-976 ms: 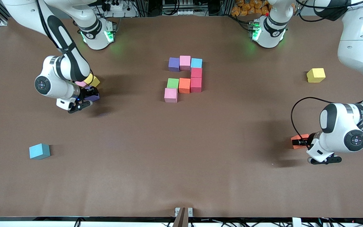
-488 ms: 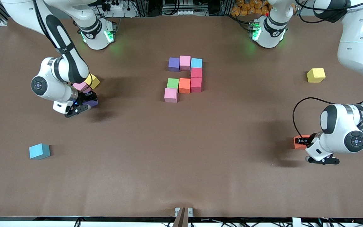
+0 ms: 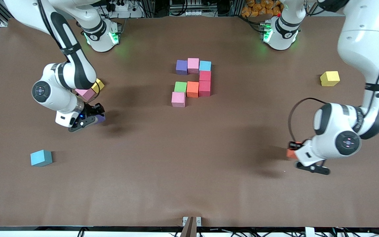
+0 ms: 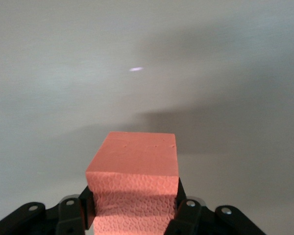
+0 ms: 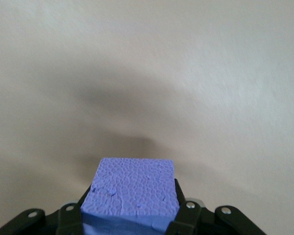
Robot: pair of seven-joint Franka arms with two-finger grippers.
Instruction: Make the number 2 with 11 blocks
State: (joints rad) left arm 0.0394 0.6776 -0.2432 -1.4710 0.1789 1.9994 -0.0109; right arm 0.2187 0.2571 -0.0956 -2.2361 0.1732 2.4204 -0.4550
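Several blocks form the partial number 2 mid-table: a purple, pink and light blue row, two red ones below, then orange and green, and a pink block nearest the camera. My left gripper is shut on an orange block, held well above the cloth toward the left arm's end; its wrist view shows that orange block between the fingers. My right gripper is shut on a purple block, which fills the purple block spot between its fingers.
A pink block and a yellow cube lie beside the right forearm. A light blue block sits toward the right arm's end, nearer the camera. Another yellow cube rests toward the left arm's end.
The left gripper closed on the orange block and carried it a little toward the table's middle. The right gripper drew the purple block away from the pink and yellow cubes, toward the camera.
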